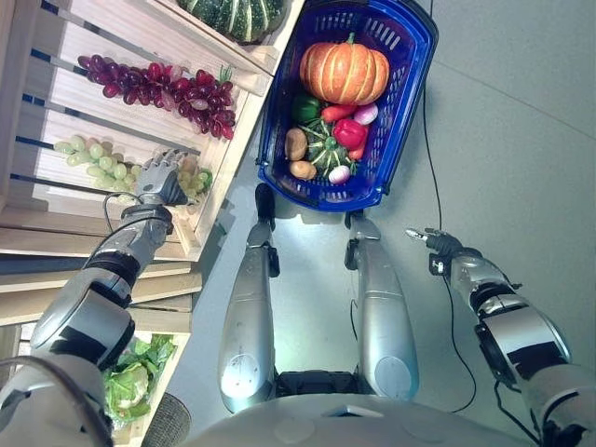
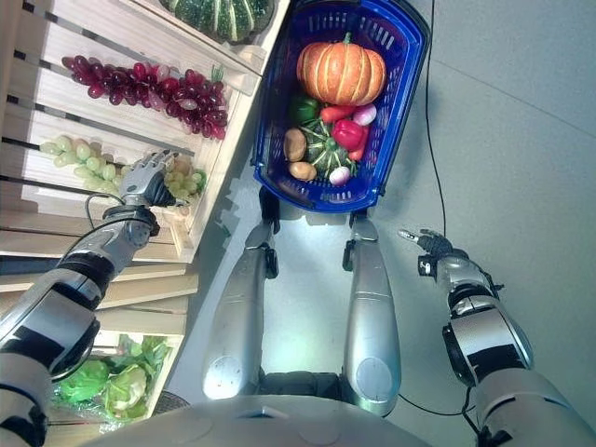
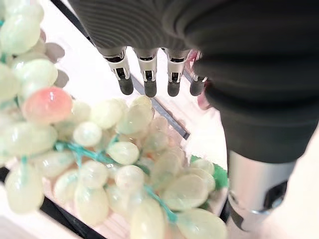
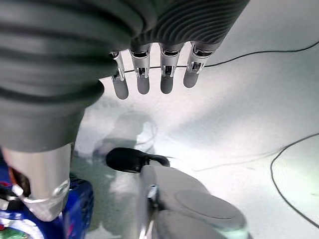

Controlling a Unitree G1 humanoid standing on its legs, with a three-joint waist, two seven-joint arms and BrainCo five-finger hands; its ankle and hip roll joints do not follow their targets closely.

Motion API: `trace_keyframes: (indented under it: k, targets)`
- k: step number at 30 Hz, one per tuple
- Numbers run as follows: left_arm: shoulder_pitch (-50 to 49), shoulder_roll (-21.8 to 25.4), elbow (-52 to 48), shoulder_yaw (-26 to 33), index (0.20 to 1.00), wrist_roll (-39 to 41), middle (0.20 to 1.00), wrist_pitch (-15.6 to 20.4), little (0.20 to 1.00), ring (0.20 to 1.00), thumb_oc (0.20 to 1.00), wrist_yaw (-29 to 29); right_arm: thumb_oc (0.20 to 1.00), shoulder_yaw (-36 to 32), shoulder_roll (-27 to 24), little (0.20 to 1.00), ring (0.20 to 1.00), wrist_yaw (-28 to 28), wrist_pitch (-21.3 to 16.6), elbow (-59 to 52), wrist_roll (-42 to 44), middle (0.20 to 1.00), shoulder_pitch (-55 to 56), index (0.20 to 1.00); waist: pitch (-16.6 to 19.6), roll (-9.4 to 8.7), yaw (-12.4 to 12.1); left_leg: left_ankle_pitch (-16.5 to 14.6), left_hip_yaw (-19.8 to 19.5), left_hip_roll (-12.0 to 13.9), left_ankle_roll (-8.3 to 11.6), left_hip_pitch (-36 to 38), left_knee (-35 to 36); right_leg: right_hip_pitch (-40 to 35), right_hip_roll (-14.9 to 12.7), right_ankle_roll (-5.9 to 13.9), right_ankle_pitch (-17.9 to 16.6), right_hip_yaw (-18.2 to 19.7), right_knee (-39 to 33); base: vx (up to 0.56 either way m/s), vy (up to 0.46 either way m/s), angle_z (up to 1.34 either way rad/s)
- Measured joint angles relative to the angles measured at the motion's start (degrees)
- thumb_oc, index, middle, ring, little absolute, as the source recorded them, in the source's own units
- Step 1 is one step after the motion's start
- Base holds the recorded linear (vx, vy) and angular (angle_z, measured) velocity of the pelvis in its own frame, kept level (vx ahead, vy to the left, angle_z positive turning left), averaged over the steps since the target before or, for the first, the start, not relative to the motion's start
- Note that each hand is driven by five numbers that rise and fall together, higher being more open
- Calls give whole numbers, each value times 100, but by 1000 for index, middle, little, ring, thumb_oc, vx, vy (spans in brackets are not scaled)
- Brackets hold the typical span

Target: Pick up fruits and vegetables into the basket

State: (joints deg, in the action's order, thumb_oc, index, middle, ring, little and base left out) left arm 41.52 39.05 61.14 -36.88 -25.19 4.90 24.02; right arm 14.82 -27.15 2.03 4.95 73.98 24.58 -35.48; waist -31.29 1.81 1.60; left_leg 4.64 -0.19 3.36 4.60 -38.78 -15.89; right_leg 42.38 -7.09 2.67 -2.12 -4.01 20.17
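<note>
A bunch of green grapes (image 1: 93, 156) lies on the slatted wooden shelf (image 1: 65, 223) at my left. My left hand (image 1: 160, 177) hovers over the bunch's near end, open, its straight fingers (image 3: 149, 82) just above the pale grapes (image 3: 124, 164) and holding nothing. The blue basket (image 1: 412, 79) stands on the floor ahead. In it lie an orange pumpkin (image 1: 344, 72), red peppers (image 1: 349, 132), a small striped green squash (image 1: 324, 147) and potatoes (image 1: 296, 144). My right hand (image 1: 436, 246) hangs open over the grey floor at the right, its fingers (image 4: 142, 82) straight.
Red grapes (image 1: 168, 88) lie on the shelf board above the green ones, and a dark green squash (image 1: 237, 14) sits at the top. Leafy greens (image 1: 135, 372) fill a lower crate at the near left. Grey floor (image 1: 521, 140) lies right of the basket.
</note>
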Motion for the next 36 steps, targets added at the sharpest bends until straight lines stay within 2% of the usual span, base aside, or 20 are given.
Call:
trace_keyframes:
  k: [6, 16, 28, 36]
  targets:
    - [141, 0, 301, -123, 1000, -315, 1000, -274, 1000, 1000, 1000, -243, 1000, 23, -6, 1000, 1000, -1, 14, 0, 0, 1000, -106, 1000, 0, 0, 19, -36, 5, 1, -22, -4, -1, 8, 1, 8, 8, 2, -4, 0, 0, 0]
    - [143, -66, 581, -162, 1000, -651, 1000, -838, 1000, 1000, 1000, -239, 1000, 143, -16, 1000, 1000, -7, 37, 5, 0, 1000, -134, 1000, 1, -2, 55, -42, 9, 11, -18, -66, -21, 66, 10, 9, 9, 2, -5, 0, 0, 0]
    - [158, -233, 765, -166, 1000, -924, 1000, -1104, 1000, 1000, 1000, -340, 1000, 228, -19, 1000, 1000, -3, 45, 6, 2, 1000, -354, 1000, 2, -64, 89, -130, 20, 58, -3, -178, -193, 134, 56, 7, 9, 31, 40, -4, -1, -1]
    - [185, -259, 783, -165, 1000, -920, 1000, -1109, 1000, 1000, 1000, -416, 1000, 250, -19, 1000, 1000, -9, 121, 7, 4, 1000, -355, 1000, 2, -67, 123, -131, 20, 65, -1, -187, -191, 144, 64, 7, 10, 33, 37, 0, 0, 0]
